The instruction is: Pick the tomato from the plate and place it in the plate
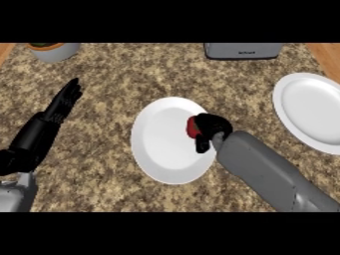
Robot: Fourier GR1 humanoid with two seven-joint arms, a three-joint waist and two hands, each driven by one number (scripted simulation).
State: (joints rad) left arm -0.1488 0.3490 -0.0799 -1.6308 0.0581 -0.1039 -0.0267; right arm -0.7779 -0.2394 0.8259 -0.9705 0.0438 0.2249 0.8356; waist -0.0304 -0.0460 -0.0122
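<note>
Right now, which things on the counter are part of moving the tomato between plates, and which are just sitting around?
Part of the job:
- tomato
- middle plate under it
- right plate
- right hand, curled round the tomato

Just sitting there:
- pot at the far left edge
- grey appliance at the far edge
- left hand, open and resting

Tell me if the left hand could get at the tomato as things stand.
Probably not: the right hand is curled round the tomato, covering most of it, and the left hand rests open far off, to the left of the plate.

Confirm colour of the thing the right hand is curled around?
Red: the tomato, partly hidden by the right hand, over the near white plate. Head view.
</note>
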